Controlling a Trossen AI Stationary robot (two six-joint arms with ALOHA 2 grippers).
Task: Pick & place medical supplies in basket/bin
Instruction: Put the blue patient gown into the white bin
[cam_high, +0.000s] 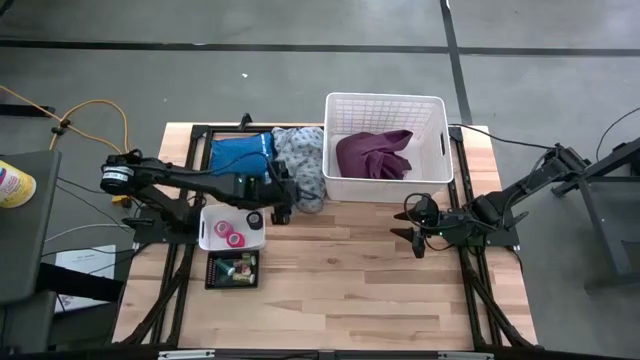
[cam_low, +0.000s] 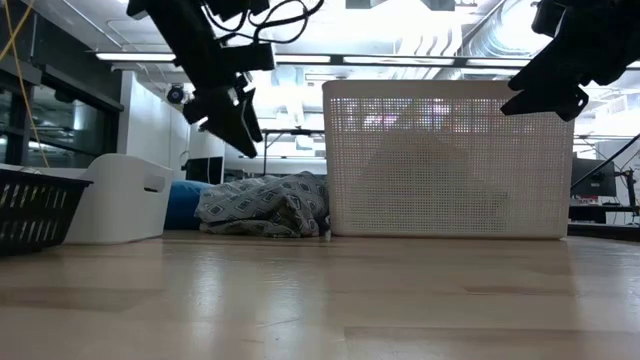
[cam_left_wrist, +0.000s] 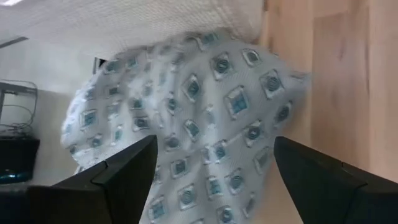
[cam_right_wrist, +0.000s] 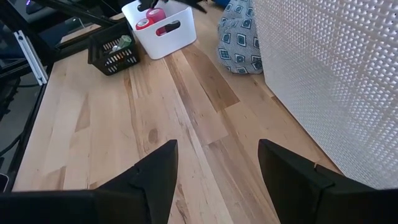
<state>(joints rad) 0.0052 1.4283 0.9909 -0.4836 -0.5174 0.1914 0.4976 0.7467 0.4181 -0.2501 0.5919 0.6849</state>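
Left hand (cam_high: 283, 200) is up off the table (cam_high: 340, 270), fingers (cam_left_wrist: 118, 174) spread wide and holding nothing, and right ahead of those fingers lies the grey-patterned garment (cam_left_wrist: 199, 124), bunched in a soft heap. From the low view that hand (cam_low: 235, 115) hangs above the garment (cam_low: 265, 205), clear air between them. Just past the garment stands the white lattice basket (cam_high: 437, 150), the cloth pressed up against its wall. Inside the basket sits the maroon garment (cam_high: 375, 155), crumpled. Behind the garment, on the far side from the basket, is a blue bundle (cam_high: 240, 153).

Beside the left hand, toward the table's near edge, is the small white tray (cam_high: 210, 238) with pink rolls (cam_high: 233, 236) in it, and just beyond that the black mesh crate (cam_high: 213, 280) with small items inside; what they are, I cannot tell.

Right hand (cam_high: 418, 237) waits on the other side, also raised, fingers (cam_right_wrist: 155, 174) apart and empty, bare table in front of it. The basket's wall (cam_right_wrist: 336, 81) runs alongside that hand, close by; tray (cam_right_wrist: 168, 37) and crate (cam_right_wrist: 118, 59) are well ahead of it.
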